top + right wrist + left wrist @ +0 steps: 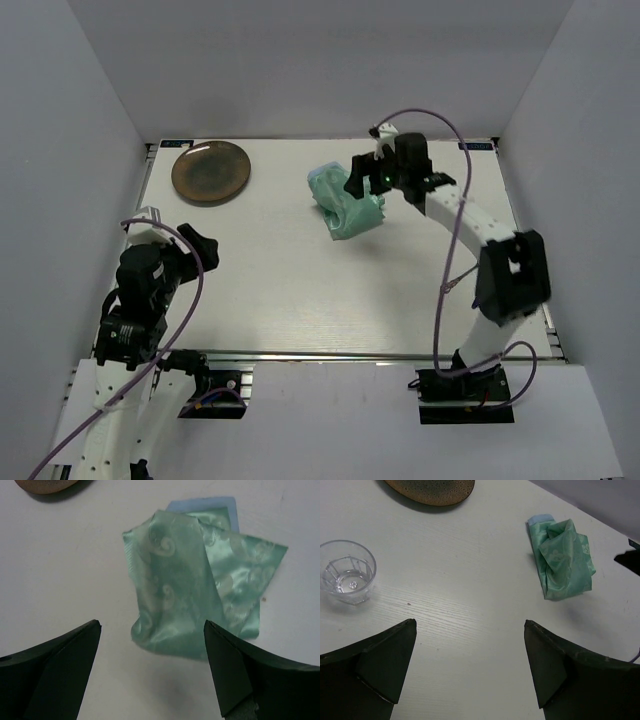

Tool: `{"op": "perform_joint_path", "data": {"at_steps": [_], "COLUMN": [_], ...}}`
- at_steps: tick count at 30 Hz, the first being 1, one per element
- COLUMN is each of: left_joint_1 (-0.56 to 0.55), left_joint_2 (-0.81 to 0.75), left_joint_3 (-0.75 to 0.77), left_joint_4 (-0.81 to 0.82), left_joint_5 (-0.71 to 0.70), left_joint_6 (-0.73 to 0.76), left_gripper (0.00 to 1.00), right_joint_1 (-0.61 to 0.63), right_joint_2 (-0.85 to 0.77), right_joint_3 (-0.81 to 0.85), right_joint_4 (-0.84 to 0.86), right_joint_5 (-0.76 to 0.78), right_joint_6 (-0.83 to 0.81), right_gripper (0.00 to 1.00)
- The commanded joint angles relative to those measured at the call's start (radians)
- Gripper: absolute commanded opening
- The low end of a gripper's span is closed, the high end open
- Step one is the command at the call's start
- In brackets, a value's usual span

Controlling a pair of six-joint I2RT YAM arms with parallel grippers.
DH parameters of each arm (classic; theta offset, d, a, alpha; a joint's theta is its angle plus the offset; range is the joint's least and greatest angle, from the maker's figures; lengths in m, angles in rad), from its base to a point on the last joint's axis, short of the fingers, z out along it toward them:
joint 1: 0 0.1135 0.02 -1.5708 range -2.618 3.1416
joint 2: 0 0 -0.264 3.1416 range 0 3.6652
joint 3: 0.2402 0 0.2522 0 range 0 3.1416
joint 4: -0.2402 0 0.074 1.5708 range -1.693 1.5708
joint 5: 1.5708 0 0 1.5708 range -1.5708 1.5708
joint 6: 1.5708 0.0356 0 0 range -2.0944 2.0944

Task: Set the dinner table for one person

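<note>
- Two things lie far back on the dinner table (300, 290): a brown plate (211, 171) at the far left, and a crumpled green placemat (345, 208) nearer the centre.
- From the left wrist, the left gripper (470, 625) gapes wide over bare tabletop and holds nothing. A clear glass (347, 572) stands off to its left.
- From the right wrist, the right gripper (152, 626) is spread wide and empty, poised over the placemat's near edge. The step in hand is probably grasping the cloth. Pinching one corner layer rather than the whole bunch should let it be drawn out flat.
</note>
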Motion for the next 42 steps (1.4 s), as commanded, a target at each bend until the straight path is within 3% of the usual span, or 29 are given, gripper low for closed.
{"op": "perform_joint_path", "data": {"at_steps": [1, 6, 14, 17, 19, 21, 24, 27, 31, 34, 35, 37, 38, 42], "left_joint_1": [-0.003, -0.003, -0.003, -0.003, -0.003, -0.003, -0.003, -0.003, -0.003, -0.003, -0.003, -0.003, -0.003, -0.003], "left_joint_2": [0.024, 0.004, 0.010, 0.024, 0.040, 0.056, 0.065, 0.067, 0.060, 0.021, -0.001, -0.013, -0.013, 0.002], "left_joint_3": [0.002, -0.015, -0.018, -0.018, -0.015, -0.012, -0.014, -0.007, 0.008, 0.002, 0.002, 0.005, 0.008, 0.011], "left_joint_4": [0.025, 0.065, 0.071, 0.066, 0.062, 0.059, 0.059, 0.051, 0.017, 0.011, 0.010, -0.001, -0.007, -0.010], "left_joint_5": [0.060, 0.165, 0.177, 0.174, 0.171, 0.168, 0.162, 0.142, 0.042, 0.002, -0.004, -0.036, -0.044, -0.053], "left_joint_6": [0.029, 0.066, 0.072, 0.069, 0.067, 0.066, 0.066, 0.053, 0.017, -0.002, -0.009, -0.022, -0.022, -0.028], "left_gripper": [0.98, 0.98, 0.98, 0.98, 0.98, 0.98, 0.98, 0.98, 0.98, 0.98, 0.98, 0.98, 0.98, 0.98], "right_joint_1": [-0.025, -0.051, -0.064, -0.058, -0.061, -0.063, -0.054, -0.040, 0.029, 0.092, 0.112, 0.187, 0.202, 0.299], "right_joint_2": [0.175, 0.418, 0.652, 0.633, 0.604, 0.578, 0.473, 0.265, 0.048, -0.133, -0.184, -0.357, -0.358, -0.629], "right_joint_3": [0.185, 0.464, 0.702, 0.670, 0.655, 0.658, 0.624, 0.511, 0.244, -0.081, -0.293, -0.583, -0.585, -1.061], "right_joint_4": [-0.039, -0.131, -0.210, -0.171, -0.144, -0.139, -0.116, -0.040, 0.004, 0.109, 0.225, 0.391, 0.392, 0.673], "right_joint_5": [-0.107, -0.190, -0.343, -0.396, -0.438, -0.468, -0.465, -0.485, -0.477, -0.521, -0.520, -0.537, -0.541, -0.502], "right_joint_6": [-0.152, -0.212, -0.212, -0.185, -0.168, -0.149, -0.148, -0.160, -0.223, -0.163, -0.140, -0.038, -0.007, 0.188], "right_gripper": [0.89, 0.89, 0.85, 0.62, 0.37, 0.00, 0.00, 0.00, 0.00, 0.18, 0.43, 0.69, 0.73, 0.79]}}
